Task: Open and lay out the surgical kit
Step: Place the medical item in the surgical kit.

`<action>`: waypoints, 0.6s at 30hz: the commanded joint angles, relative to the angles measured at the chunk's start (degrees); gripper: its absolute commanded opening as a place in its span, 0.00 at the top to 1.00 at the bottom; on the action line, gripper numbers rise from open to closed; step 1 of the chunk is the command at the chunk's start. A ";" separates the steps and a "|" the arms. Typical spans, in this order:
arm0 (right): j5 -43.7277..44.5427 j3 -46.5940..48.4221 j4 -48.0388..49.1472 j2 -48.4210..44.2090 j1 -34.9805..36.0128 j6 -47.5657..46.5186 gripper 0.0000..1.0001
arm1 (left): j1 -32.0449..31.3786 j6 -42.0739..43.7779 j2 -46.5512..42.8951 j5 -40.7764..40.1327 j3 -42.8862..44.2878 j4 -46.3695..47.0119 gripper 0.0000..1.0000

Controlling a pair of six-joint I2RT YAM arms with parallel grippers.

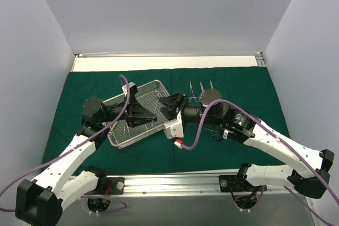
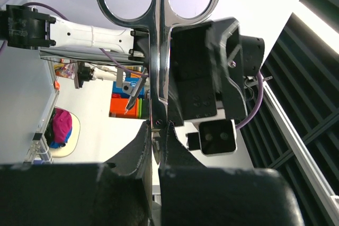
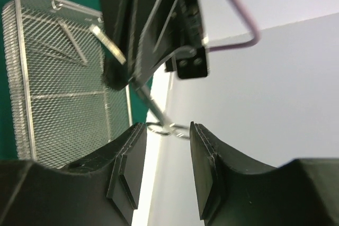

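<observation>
My left gripper (image 2: 157,130) is clamped on a pair of steel scissors (image 2: 158,51), pinching them by the blades, just below the pivot, so the two ring handles stand out past my fingertips, toward my right gripper (image 3: 167,130). My right gripper's fingers (image 3: 131,146) are spread apart, and the rings sit in the gap at their tips; I cannot tell whether either pad touches the steel. From above, both grippers meet nose to nose over the middle of the bench, above the right end of the wire-mesh tray (image 1: 121,135). The tray lies skewed on the green cloth (image 1: 249,93), left of the middle, with one corner turned toward the far edge. The cloth is opened flat and covers most of the bench from left edge to right, leaving a pale strip bare along the far edge. A few more slim instruments (image 1: 200,89) lie side by side on the cloth just right of the middle, toward the far edge and near the tray.
</observation>
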 commanded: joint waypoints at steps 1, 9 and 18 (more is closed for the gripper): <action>0.24 2.91 3.74 0.83 0.89 -1.46 0.62 | -0.62 -9.43 0.95 -0.83 2.05 0.95 0.98; -0.11 3.18 2.69 3.29 0.98 -4.36 0.62 | -1.67 -9.69 2.10 -1.71 3.19 0.69 0.98; -0.02 0.63 2.43 1.53 0.63 -4.54 0.62 | -1.76 -9.87 2.71 -2.41 3.28 0.51 0.98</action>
